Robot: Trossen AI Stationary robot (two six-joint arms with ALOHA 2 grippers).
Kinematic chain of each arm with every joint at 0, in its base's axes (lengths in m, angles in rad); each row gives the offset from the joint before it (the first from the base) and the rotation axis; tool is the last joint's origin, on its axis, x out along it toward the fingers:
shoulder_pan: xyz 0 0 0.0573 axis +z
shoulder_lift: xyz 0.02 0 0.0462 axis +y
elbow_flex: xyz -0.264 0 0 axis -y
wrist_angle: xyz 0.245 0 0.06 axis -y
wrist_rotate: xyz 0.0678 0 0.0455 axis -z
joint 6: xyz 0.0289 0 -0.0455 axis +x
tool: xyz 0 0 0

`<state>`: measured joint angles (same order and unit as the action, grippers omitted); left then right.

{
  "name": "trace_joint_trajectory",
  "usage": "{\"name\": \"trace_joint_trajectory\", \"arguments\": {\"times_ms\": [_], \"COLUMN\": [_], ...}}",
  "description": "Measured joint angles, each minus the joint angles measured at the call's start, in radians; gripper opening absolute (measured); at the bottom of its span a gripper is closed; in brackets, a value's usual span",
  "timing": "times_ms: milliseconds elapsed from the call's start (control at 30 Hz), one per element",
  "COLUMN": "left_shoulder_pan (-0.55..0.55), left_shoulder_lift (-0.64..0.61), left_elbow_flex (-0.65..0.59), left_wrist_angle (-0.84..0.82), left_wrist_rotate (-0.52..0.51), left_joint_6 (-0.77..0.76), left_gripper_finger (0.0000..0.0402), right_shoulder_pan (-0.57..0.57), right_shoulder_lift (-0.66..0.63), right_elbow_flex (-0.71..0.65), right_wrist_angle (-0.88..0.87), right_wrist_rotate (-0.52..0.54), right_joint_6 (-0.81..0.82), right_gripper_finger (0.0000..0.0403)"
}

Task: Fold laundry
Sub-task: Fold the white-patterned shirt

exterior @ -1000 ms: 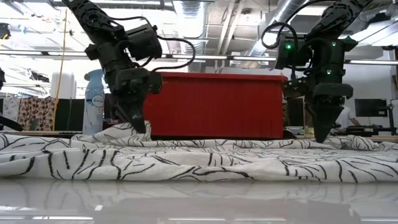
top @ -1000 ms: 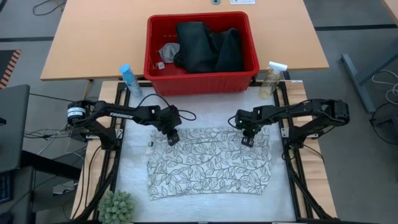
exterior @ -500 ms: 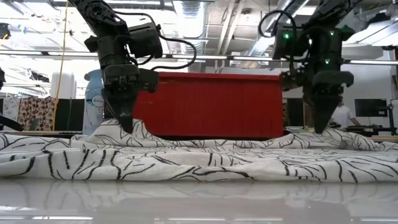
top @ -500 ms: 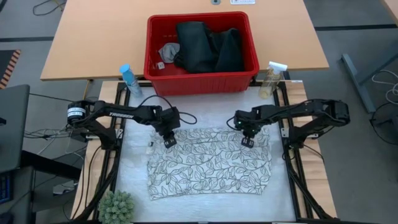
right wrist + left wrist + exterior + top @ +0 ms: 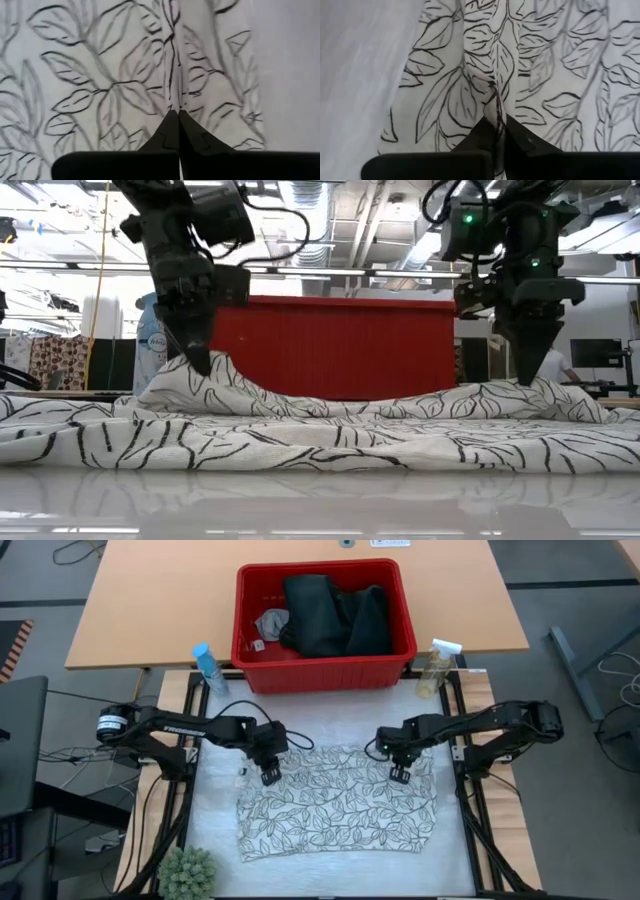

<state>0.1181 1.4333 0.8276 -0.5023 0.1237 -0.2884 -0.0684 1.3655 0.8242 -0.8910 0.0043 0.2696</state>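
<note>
Both sets of fingers are pinched shut on the far edge of the leaf-print cloth (image 5: 338, 802), left gripper (image 5: 269, 776) and right gripper (image 5: 399, 775) lifting peaks off the bench (image 5: 215, 820). Dark jeans (image 5: 335, 615) lie half-hidden in the red basket (image 5: 322, 673).

You've got the cloth (image 5: 338, 802) lying on the worktop (image 5: 215, 830), basket (image 5: 250, 660) behind it with jeans (image 5: 330, 615) inside, left hand (image 5: 269, 777) and right hand (image 5: 399, 775) on its back corners.
</note>
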Motion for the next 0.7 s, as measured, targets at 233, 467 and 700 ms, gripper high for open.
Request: {"name": "trace_joint_trajectory", "arguments": {"times_ms": [233, 467, 700], "left_shoulder_pan": [-0.057, -0.111, -0.140], "left_shoulder_lift": [-0.028, -0.028, -0.027], "left_elbow_flex": [0.000, 0.000, 0.000], "left_wrist_angle": [-0.015, -0.021, -0.017], "left_wrist_rotate": [-0.001, -0.074, -0.151], "left_joint_6": [0.004, 0.028, 0.110], "left_gripper_finger": [0.0000, 0.0000, 0.0018], "right_shoulder_pan": [0.075, 0.120, 0.134], "right_shoulder_lift": [0.000, 0.000, 0.000], "right_elbow_flex": [0.000, 0.000, 0.000], "right_wrist_angle": [0.002, 0.008, 0.014], "right_wrist_rotate": [0.001, 0.005, 0.001], "right_joint_6": [0.056, 0.073, 0.047], "right_gripper_finger": [0.0016, 0.0025, 0.0053]}}
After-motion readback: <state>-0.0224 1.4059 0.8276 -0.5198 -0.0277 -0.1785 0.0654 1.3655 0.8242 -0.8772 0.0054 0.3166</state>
